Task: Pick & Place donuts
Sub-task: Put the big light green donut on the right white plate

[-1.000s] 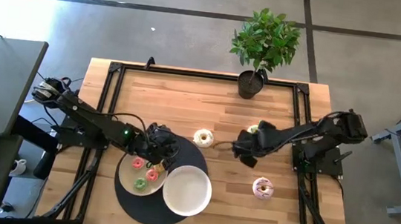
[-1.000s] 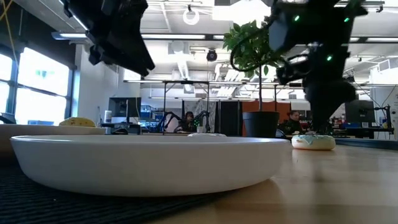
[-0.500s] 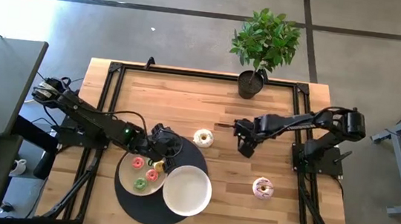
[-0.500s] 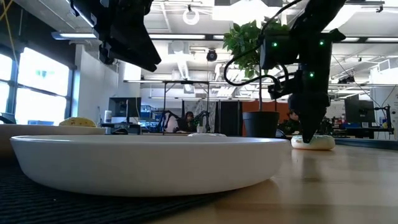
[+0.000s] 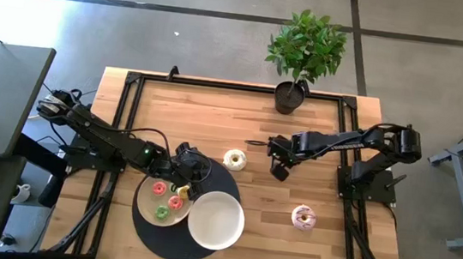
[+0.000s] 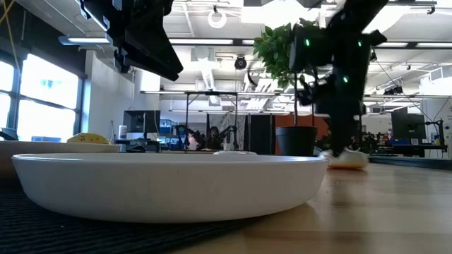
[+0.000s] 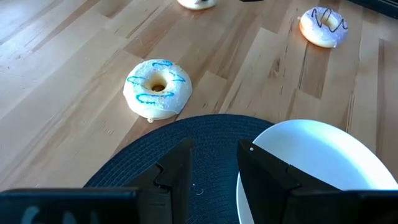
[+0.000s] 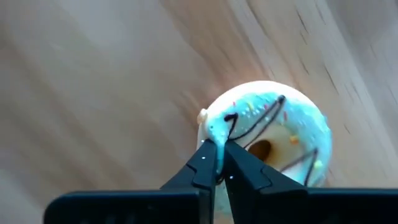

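Note:
A green-white donut with dark drizzle lies on the wood right of the table's middle, seen low in the low view. My right gripper stands over it, shut on its rim. My left gripper hangs open and empty above the dark round mat. A cream donut lies flat on the wood beside the mat. A pink donut lies near the right front. Four tiny donuts sit on a small plate. My right gripper pinches the green-white donut's iced outer rim between its two fingertips, which stand almost together. The fingers come from above, pointing down. Whether the donut still rests on the wood, I cannot tell.
A white plate rests on the mat's right part, next to the small plate. A potted plant stands at the table's far edge. Black frame rails run along the table's sides, and bare wood lies at the far left.
My right gripper has gone toward the table's far edge and a little toward its left, coming over the green-white donut, which no longer shows in the high view. In the low view that donut has shifted slightly toward the left.

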You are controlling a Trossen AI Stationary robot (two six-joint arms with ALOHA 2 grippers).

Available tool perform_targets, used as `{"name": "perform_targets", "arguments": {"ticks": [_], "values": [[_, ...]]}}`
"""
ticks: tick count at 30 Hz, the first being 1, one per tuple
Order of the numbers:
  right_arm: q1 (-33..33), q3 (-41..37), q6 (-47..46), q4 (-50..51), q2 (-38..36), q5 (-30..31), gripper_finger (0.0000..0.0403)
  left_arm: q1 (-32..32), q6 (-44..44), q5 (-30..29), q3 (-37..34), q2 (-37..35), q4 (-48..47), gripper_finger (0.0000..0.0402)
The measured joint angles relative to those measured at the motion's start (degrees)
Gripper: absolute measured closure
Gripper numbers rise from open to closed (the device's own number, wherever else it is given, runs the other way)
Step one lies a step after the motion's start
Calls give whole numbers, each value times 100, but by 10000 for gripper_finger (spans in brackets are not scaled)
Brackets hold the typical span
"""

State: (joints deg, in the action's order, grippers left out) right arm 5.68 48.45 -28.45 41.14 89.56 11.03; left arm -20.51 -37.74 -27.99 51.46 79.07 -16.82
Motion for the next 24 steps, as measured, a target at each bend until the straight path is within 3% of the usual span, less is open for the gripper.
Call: {"name": "perform_targets", "arguments": {"ticks": [9,16,21,24], "values": [[-1184,954,-127,-743,0,104,391,0,0,1,0,0,2,275],[-2283,1022,-190,-2783,203,6,396,0,0,23,0,0,0,275],[-2757,1022,-112,-4096,810,-357,399,0,0,29,0,0,1,275],[-2895,1022,-153,-4395,1213,-467,398,0,0,36,1,0,0,275]]}}
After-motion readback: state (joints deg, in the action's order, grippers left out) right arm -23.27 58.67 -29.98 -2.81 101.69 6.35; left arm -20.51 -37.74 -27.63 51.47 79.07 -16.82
